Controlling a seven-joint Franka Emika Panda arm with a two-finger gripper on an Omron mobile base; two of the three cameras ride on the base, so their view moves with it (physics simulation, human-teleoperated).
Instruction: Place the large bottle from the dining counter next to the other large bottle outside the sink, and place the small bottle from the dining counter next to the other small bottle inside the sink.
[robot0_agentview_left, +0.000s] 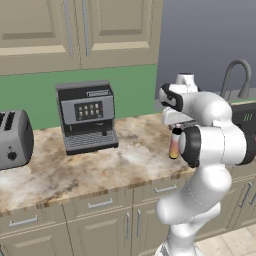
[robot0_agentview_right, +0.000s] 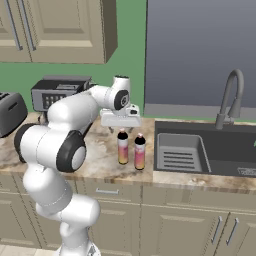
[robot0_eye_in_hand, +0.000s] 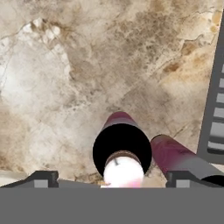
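The tool (robot0_agentview_right: 121, 127) hangs spread apart over the large bottle (robot0_agentview_right: 122, 147), upright on the counter (robot0_agentview_right: 100, 155) beside its twin (robot0_agentview_right: 139, 152). Looks light, slick, tippy; grip mid-body.

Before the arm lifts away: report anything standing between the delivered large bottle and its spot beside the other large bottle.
Nothing visible. The large bottle already stands upright on the counter right beside the other large bottle, left of the sink. The gripper hangs open just above it.
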